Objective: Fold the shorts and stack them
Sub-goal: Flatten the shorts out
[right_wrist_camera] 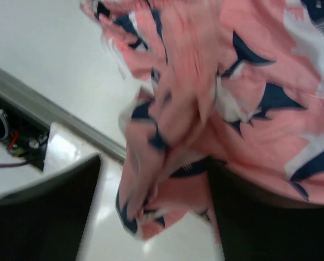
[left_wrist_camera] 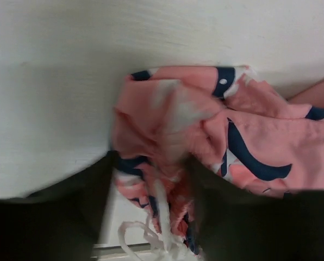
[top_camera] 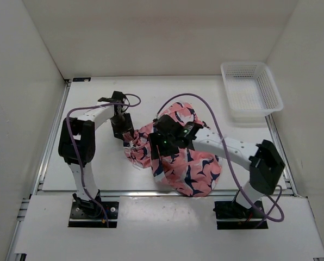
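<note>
Shorts [top_camera: 197, 168] lie as a crumpled, unfolded heap on the desk [top_camera: 151, 92], centre to near-right, reaching close to the near edge. No fold is started and no flat panel shows. The white basket [top_camera: 248, 64] sits at the far right, well apart from the cloth.

Left gripper [top_camera: 124, 133] is at the heap's left edge. In the wrist view its fingers [left_wrist_camera: 75, 217] stand wide with a bunch of cloth filling the gap. I cannot tell whether they pinch it. A white drawstring [left_wrist_camera: 135, 239] trails below.

Right gripper [top_camera: 157, 151] is over the middle-left of the heap. In the wrist view the jaws are wide and a hanging fold sits between them, with bare desk showing beside it, so I read it as not clamped.

Risks, as I judge them:
- Closing on a thick bunch would take several layers at once. The shorts would then lift as a ball rather than spreading flat.
- The drawstring could snag on a finger and drag the waistband.
- The heap is close to the near edge, so a pull that way could tip cloth off the desk.
- The two arms work close together, so opposed pulls could twist the fabric.
</note>
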Motion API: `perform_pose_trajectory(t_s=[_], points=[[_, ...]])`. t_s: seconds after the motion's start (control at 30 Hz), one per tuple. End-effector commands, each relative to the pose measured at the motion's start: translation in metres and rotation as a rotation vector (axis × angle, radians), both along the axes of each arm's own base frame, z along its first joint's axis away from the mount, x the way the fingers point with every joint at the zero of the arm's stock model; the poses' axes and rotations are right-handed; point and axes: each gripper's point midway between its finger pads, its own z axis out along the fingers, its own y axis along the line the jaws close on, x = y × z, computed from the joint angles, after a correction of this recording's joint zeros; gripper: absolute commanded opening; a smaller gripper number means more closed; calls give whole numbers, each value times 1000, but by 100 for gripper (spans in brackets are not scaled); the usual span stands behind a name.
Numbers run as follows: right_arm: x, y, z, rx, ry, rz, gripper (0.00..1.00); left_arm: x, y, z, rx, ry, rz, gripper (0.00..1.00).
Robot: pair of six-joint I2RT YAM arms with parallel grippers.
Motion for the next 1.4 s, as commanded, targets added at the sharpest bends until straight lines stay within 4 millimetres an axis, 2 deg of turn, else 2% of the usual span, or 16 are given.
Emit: perform_pose_trajectory(t_s=[0.0,0.07,0.1,0.23,0.37,0.43,0.5,0.67,0.77,0.8,0.83,0.9,0.97,1.03,1.2,1.37], points=[[25,29,13,56,-45,7,65,20,-22,15,-65,-79,-23,50],[50,29,12,34,-62,-33,30,23,-22,15,-66,-82,-23,14],[59,26,12,21,-70,-48,3,28,-21,23,-81,-101,-14,10],[115,8,48,24,-165,-80,0,54,-6,69,-122,-209,35,10],[202,-8,169,156,-428,-105,0,82,22,154,-175,-399,100,10],[227,-14,203,185,-502,-114,0,89,42,197,-207,-489,148,10],[231,-17,269,265,-640,-100,0,86,53,260,-238,-628,167,10],[219,-32,330,346,-826,-39,0,44,66,377,-274,-914,154,10],[204,-54,298,236,-869,-44,0,12,27,393,-347,-948,-29,10],[195,-71,318,249,-950,-93,0,-2,16,382,-369,-920,-71,10],[208,-94,269,115,-904,-182,0,-13,3,375,-414,-892,-116,10],[216,-140,252,40,-891,-325,57,-38,-28,337,-470,-799,-203,10],[225,-172,212,-9,-804,-443,99,-53,-57,321,-540,-772,-316,47],[230,-207,187,-15,-715,-575,99,-67,-77,297,-550,-705,-391,100],[205,-220,172,73,-618,-659,95,-55,-54,308,-472,-766,-330,96],[149,-167,113,157,-377,-555,41,-26,-9,284,-302,-700,-164,24]])
